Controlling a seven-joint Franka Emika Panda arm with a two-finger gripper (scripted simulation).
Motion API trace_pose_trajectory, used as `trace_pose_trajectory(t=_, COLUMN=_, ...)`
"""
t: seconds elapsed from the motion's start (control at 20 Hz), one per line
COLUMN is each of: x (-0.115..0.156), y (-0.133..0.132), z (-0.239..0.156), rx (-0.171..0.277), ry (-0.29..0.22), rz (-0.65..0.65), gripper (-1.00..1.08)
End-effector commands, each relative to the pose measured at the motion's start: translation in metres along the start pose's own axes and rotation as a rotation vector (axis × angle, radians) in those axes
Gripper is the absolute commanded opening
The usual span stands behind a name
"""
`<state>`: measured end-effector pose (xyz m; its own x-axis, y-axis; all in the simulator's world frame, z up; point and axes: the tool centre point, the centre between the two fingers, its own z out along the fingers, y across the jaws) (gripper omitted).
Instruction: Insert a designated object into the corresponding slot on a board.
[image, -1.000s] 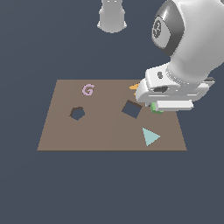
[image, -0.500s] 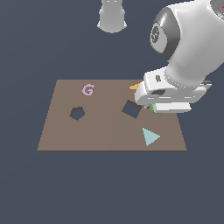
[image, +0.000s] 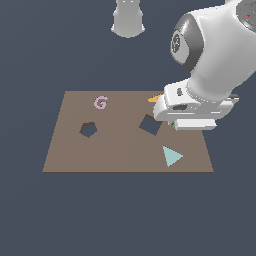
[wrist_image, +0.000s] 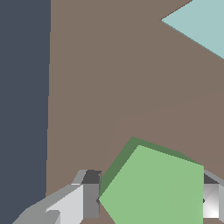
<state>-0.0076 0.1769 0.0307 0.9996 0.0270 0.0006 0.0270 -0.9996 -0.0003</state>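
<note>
Not yet lifted, hand (wrist_image: 148, 201) clamps green block (wrist_image: 153, 188); pentagon slot (image: 88, 129) in board (image: 120, 150) empty.

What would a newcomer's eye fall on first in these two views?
The bulky white robot arm dominates the exterior view's right, its hand low over the flat brown rectangular board. In the wrist view, the small green flat pentagon block sits between the hand's fingers. The dark pentagon-shaped slot lies far off, toward the exterior view's left, with the dark square hole in between.
</note>
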Motion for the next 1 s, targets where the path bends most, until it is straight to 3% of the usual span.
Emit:
trace_pose_trajectory(t=0.0, x=0.0, y=0.0, z=0.001, rx=0.0, ry=-0.001, rz=0.0, gripper=-1.0)
trace_pose_trajectory(t=0.5, x=-0.004, y=0.002, z=0.0, rx=0.0, ry=0.0, rz=-0.025, gripper=-1.0)
trace_pose_trajectory(t=0.95, x=-0.024, y=0.013, z=-0.001, rx=0.0, ry=0.0, rz=-0.159, gripper=-1.0)
